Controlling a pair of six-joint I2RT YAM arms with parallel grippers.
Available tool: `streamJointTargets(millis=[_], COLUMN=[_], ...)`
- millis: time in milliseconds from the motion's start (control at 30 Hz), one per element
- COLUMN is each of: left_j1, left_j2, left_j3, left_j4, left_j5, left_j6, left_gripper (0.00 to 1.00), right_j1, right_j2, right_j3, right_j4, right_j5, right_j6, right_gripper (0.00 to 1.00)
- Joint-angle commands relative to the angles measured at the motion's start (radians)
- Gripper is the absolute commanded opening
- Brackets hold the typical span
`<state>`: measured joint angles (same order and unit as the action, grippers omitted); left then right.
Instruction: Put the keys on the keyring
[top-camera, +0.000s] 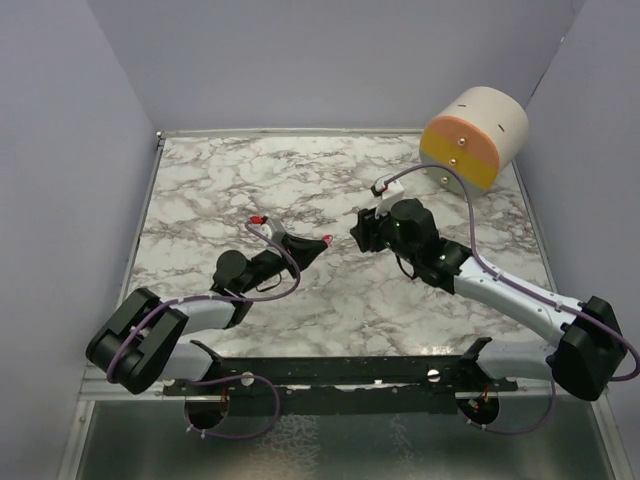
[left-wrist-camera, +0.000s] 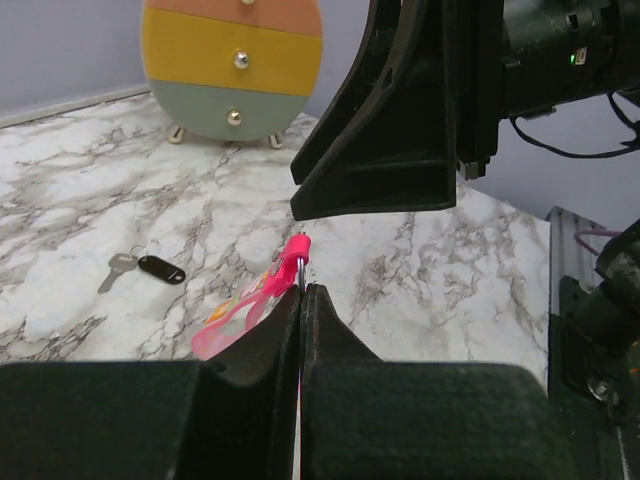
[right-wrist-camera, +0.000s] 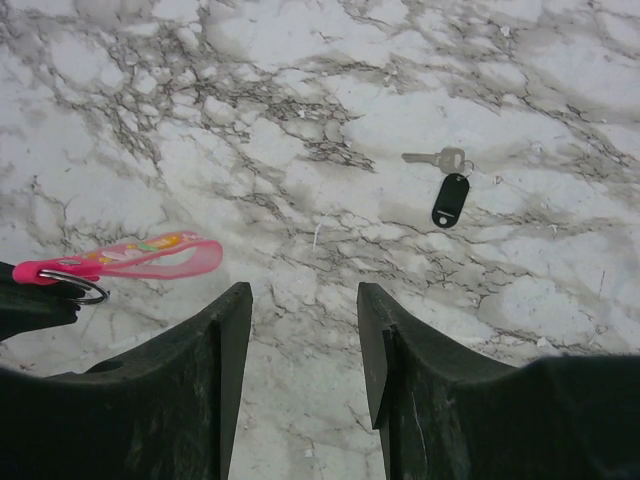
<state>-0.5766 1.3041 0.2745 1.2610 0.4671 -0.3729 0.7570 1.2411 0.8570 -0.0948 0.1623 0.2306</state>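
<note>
My left gripper (left-wrist-camera: 302, 292) is clamped tight, the two fingers pressed together with no gap, and it pinches the keyring (left-wrist-camera: 248, 310) at its ring end. The pink strip sticks out past my fingertips and sags away to one side. From the right wrist I can see the thin metal ring (right-wrist-camera: 76, 288) hanging right at the clamped end. The strip's free end is clear of the marble.

My right gripper (right-wrist-camera: 300, 335) stands partly open and holds nothing, with bare marble between its fingers.

The keys (right-wrist-camera: 436, 158), a small silvery key joined to a black fob (right-wrist-camera: 450, 200), lie flat on the table (top-camera: 250, 170), well apart from the keyring and from both my grippers. In the right wrist view they sit ahead of my open fingers and off to the right. I cannot make them out from above.

The table is white marble with grey veins, closed in by plain pale lilac walls (top-camera: 60, 150). A round cabinet (top-camera: 475, 135) banded in peach, yellow and grey-green, with small knobs, stands at the far right corner.

My left arm reaches from the near left toward the middle. My right arm comes in from the near right. The two grippers face each other there, near but not touching.
</note>
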Motion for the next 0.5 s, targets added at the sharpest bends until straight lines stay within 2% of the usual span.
streamJointTargets(millis=[0,200,333,467], left_j1=[0.037,0.058,0.062,0.065], left_j2=[0.063,0.142,0.134,0.107], left_j3=[-0.002,0.019,0.042,0.079], left_j4=[0.191,0.254,0.170,0.038], left_j5=[0.112,0.145,0.121,0.114], left_j6=[-0.151,-0.232,-0.243,-0.249], left_gripper=[0.00,0.00,0.00,0.00], right_j1=[-0.003,-0.002,-0.002,-0.002], right_j2=[-0.043,-0.046,-0.051,-0.048], right_j3=[-0.014,-0.022,-0.034,-0.044], right_j4=[0.097,0.105,0.126,0.154], right_j5=[-0.040,-0.089,-0.158,-0.236], right_j6=[0.003,-0.002,-0.011,-0.012], right_gripper=[0.46,0.41,0.36,0.36])
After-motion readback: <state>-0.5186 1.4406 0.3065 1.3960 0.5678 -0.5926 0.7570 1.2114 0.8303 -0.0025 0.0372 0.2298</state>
